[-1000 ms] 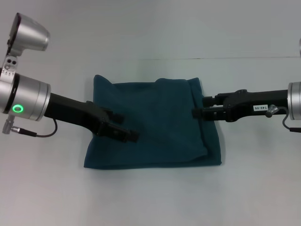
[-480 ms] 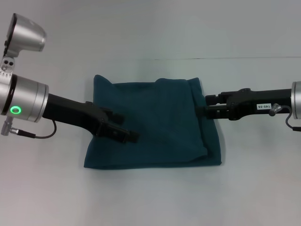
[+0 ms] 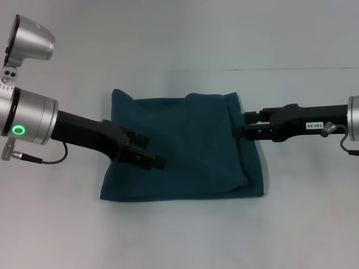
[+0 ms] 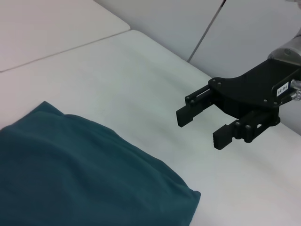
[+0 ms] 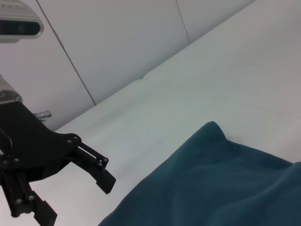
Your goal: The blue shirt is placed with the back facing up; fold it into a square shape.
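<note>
Your soft dark teal-blue shirt [image 3: 182, 148] lies folded into a rough square mid white surface [image 3: 185, 33]. Left pincer [image 3: 159, 162], released, overhangs its 9 o'clock edge; right pincer [image 3: 239, 130], released, its 3 o'clock edge. Bare surface surrounds.

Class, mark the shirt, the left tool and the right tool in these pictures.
shirt [image 3: 185, 148], head view, middle of the folded cloth.
left tool [image 3: 159, 161], head view, at its fingertips.
right tool [image 4: 200, 125], left wrist view, between its open fingertips.

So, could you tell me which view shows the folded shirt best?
The head view: the whole shirt lies folded into a rough square between both arms. The left wrist view shows one corner and edge; the right wrist view shows another corner.
</note>
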